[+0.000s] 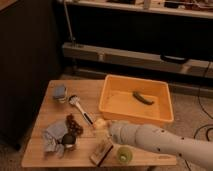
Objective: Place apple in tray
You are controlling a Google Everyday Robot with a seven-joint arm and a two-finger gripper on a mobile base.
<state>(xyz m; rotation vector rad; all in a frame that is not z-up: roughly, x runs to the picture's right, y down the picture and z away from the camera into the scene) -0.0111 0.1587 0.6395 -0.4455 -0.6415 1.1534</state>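
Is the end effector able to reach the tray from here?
Probably yes: the end effector, shut, sits just before the near wall of the tray, with nothing standing between them.

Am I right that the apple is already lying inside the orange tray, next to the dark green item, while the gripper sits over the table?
Not quite: the camera view shows the tray holding only the dark green item. The apple is at the gripper, over the table.

Wooden table (47, 150), dark grapes (73, 123), dark green fruit (69, 139) on crumpled cloth (52, 135), green cup (124, 154), brush (80, 108)
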